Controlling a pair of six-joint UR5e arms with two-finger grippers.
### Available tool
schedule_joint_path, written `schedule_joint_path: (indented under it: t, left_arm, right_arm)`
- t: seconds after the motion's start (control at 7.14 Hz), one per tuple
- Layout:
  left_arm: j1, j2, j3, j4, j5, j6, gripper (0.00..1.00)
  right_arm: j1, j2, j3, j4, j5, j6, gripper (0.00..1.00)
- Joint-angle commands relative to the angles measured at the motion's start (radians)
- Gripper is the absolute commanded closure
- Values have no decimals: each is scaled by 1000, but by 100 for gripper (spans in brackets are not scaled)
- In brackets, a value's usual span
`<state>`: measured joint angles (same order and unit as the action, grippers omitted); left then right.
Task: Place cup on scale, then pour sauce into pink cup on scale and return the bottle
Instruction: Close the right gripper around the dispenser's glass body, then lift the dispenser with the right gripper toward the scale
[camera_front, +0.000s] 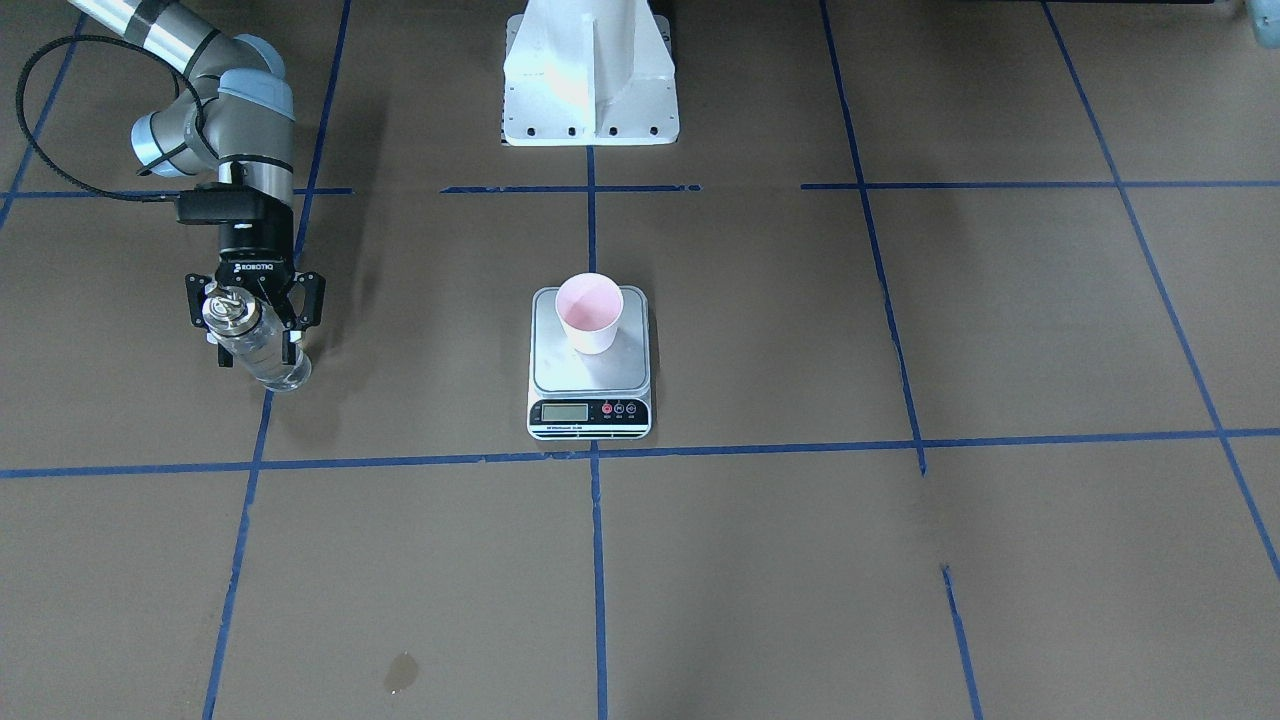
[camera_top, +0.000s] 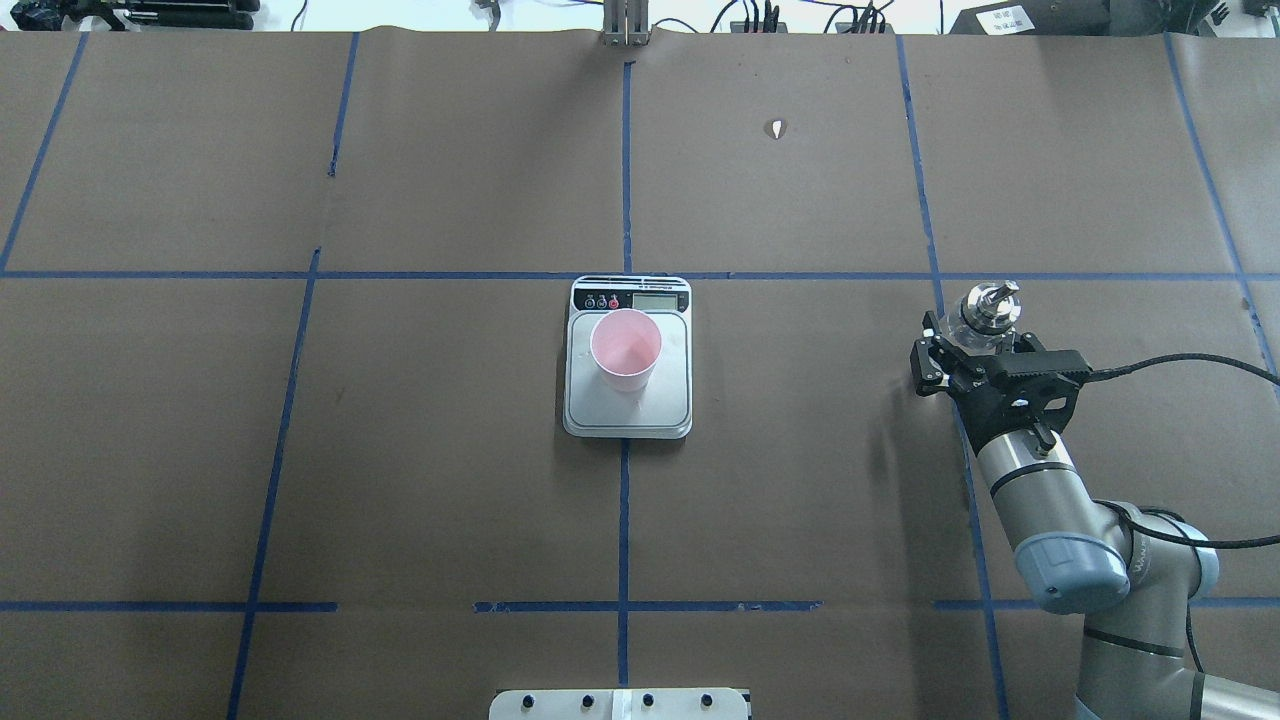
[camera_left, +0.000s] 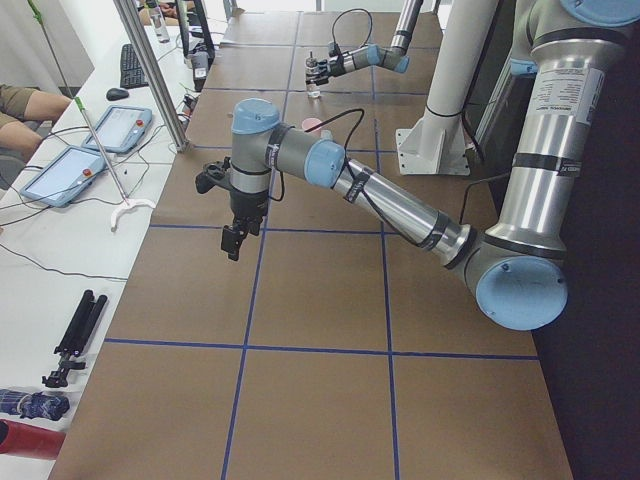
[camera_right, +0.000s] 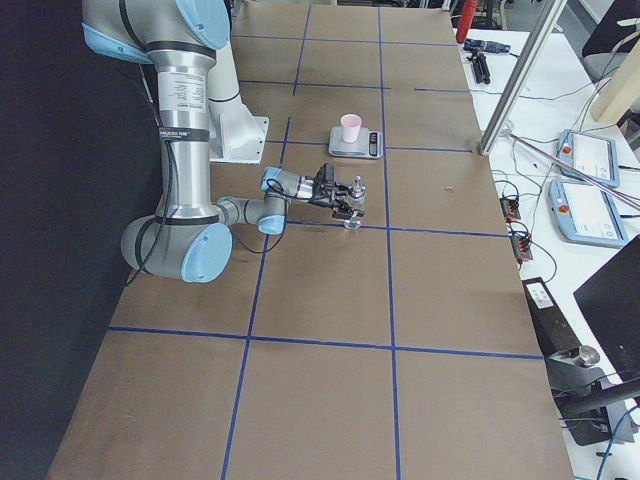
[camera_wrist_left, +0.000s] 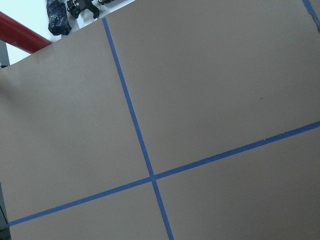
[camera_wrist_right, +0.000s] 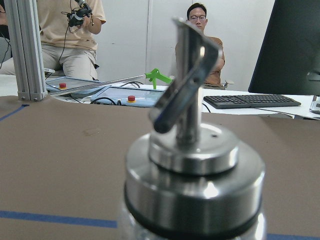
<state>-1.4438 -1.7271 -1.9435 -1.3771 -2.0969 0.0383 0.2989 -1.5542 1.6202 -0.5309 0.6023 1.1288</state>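
At the tabletop's (camera_left: 320, 300) left end, the left hand (camera_left: 235, 240) is being held nearest, pointed down above the brown surface. Its fingers are wide apart. Farther along, at mid-tabletop, the pink cup (camera_top: 625, 350) is standing upright near the middle of the scale's (camera_top: 628, 415) steel platform. Farthest off, well apart from the scale, the bottle (camera_front: 275, 368) is being clamped upright below its metal pourer cap by the right hand (camera_front: 257, 350).
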Motion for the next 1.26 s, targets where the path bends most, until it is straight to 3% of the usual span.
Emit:
schedule_joint_path:
  t: [0.0,0.14,0.42,0.7,0.84,1.12]
  left_arm:
    - [-1,0,-2,1,0,0,0]
    - [-1,-2,-2,1,0,0,0]
    - [-1,-3,-2,3,0,0,0]
    - [-1,-2,-2,3,-3,0,0]
    - [-1,7,0,3,-8,2,0]
    - [-3,43,8,4,-14,43,0]
  right_arm:
    - [34,-1,6,126,83,-91,100]
    - [67,-9,6,223,109,-206,100]
    - [81,-12,13,230,122,-259,100]
    - [82,-7,85,230,131,-485,100]
    - [113,-21,137,220,139,-685,100]
    - [153,-12,171,145,160,-797,100]
